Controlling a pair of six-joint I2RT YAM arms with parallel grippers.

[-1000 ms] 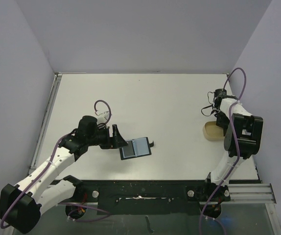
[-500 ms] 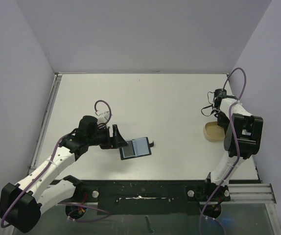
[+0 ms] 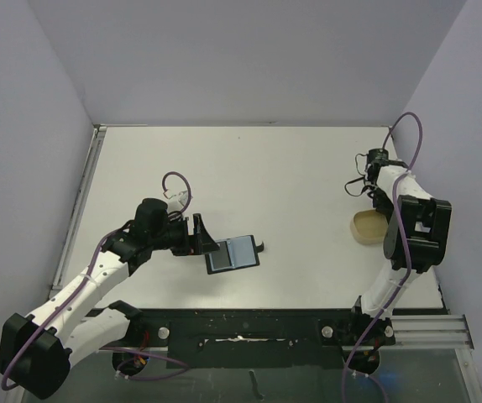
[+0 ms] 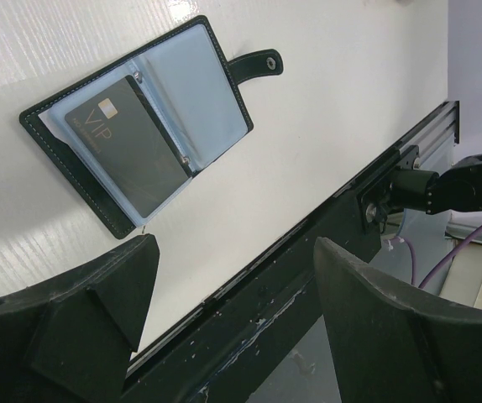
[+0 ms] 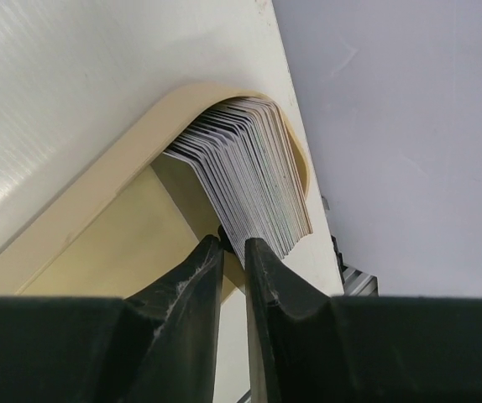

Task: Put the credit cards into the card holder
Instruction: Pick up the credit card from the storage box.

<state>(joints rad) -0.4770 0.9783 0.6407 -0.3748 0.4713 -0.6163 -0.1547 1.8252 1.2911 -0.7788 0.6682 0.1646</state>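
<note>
Where credit cards [image 5: 249, 172] stack, right claw [image 5: 233, 248] sits nearly closed.

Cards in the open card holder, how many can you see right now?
1: a dark card marked VIP lies in one sleeve of the open card holder; the other sleeve looks empty. Others could be hidden behind it.

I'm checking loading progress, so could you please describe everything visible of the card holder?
The card holder lies open and flat on the white table, black and leather-like with pale stitching. Inside are pale blue sleeves; one carries a dark VIP card. Its snap tab sticks out sideways, unfastened. Only the table and card touch it.
</note>
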